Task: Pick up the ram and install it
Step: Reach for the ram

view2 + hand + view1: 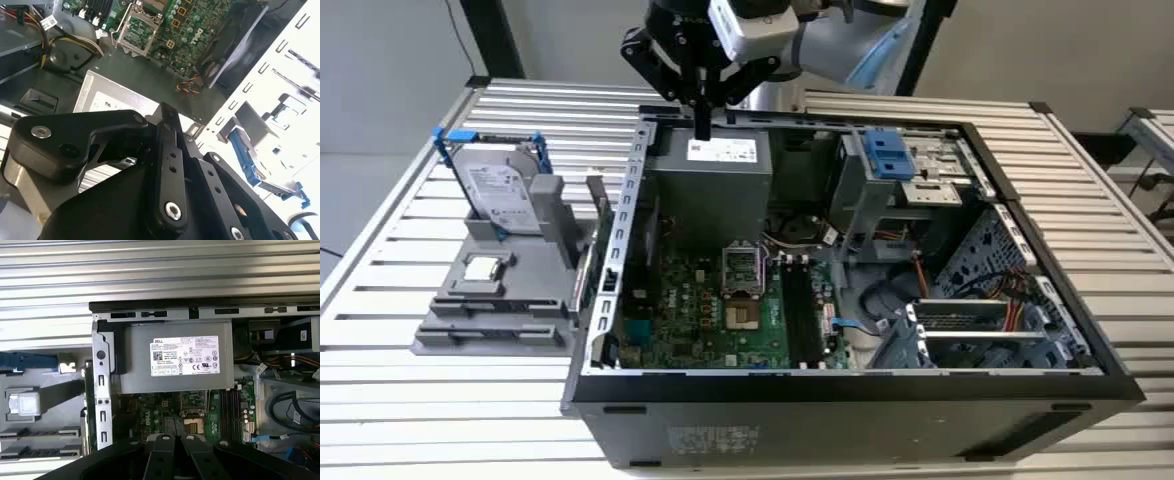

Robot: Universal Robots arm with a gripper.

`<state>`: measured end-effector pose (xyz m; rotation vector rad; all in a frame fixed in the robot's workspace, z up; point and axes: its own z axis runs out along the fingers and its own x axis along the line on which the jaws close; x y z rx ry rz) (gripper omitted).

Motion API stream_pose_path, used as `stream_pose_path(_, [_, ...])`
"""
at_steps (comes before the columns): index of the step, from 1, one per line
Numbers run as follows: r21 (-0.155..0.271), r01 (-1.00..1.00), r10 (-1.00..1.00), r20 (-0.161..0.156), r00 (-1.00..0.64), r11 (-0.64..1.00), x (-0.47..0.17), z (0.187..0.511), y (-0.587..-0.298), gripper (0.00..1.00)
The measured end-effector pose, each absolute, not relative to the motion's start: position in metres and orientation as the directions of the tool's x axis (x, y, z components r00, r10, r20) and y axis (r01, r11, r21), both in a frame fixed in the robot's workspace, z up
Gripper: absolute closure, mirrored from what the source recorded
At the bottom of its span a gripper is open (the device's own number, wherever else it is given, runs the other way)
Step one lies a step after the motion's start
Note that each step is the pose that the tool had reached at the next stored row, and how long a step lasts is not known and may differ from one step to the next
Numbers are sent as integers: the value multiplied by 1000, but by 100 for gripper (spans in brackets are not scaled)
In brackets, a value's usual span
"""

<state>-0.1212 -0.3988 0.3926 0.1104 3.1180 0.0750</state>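
The ram (583,272) stands on edge in the grey fixture (494,310), just outside the open computer case's (854,385) wall on the exterior view's left. In the first wrist view the ram (85,405) is in the two long holders at the lower left. My gripper (703,126) hangs above the case's far edge, over the grey power supply (710,180), fingers pointing down, shut and empty. It is well apart from the ram. The long black memory slots (795,305) lie on the green motherboard (680,310). The gripper's black fingers (162,457) edge the first wrist view.
A silver hard drive (500,188) in a blue frame stands at the fixture's far end, with a small square chip (483,268) in front of it. Inside the case are a blue drive bay (887,152), cable bundles (907,300) and an open processor socket (740,270). All rests on a slatted metal table (454,420).
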Motion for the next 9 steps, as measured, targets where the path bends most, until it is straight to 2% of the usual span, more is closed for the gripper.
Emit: stream_pose_path(9, [49, 70, 71, -19, -997, 996, -121, 393, -399, 100])
